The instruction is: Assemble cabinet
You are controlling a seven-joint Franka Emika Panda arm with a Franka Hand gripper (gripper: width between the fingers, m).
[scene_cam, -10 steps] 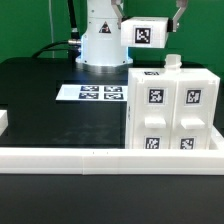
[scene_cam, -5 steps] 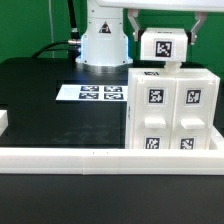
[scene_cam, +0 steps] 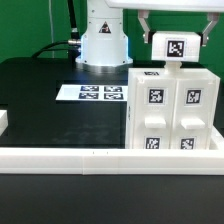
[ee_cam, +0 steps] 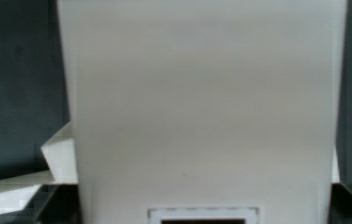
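The cabinet (scene_cam: 170, 105), a large white box with several tagged drawer fronts, stands upright on the black table at the exterior view's right. My gripper (scene_cam: 176, 34) is shut on a white tagged block (scene_cam: 177, 46) and holds it just above the cabinet's top, over its middle. A small white peg (scene_cam: 172, 65) on the cabinet top sits directly under the block. In the wrist view the block's plain white face (ee_cam: 191, 100) fills most of the frame, with a tag edge at its lower end. The cabinet's top is hidden behind it.
The marker board (scene_cam: 97, 93) lies flat on the table left of the cabinet. A long white border rail (scene_cam: 100, 157) runs along the table's front edge. The robot base (scene_cam: 103, 40) stands behind. A small white part (scene_cam: 3, 120) sits at the far left.
My gripper has carried the tagged block toward the exterior view's right and slightly down, from beside the robot base to above the cabinet's top. The cabinet has not moved.
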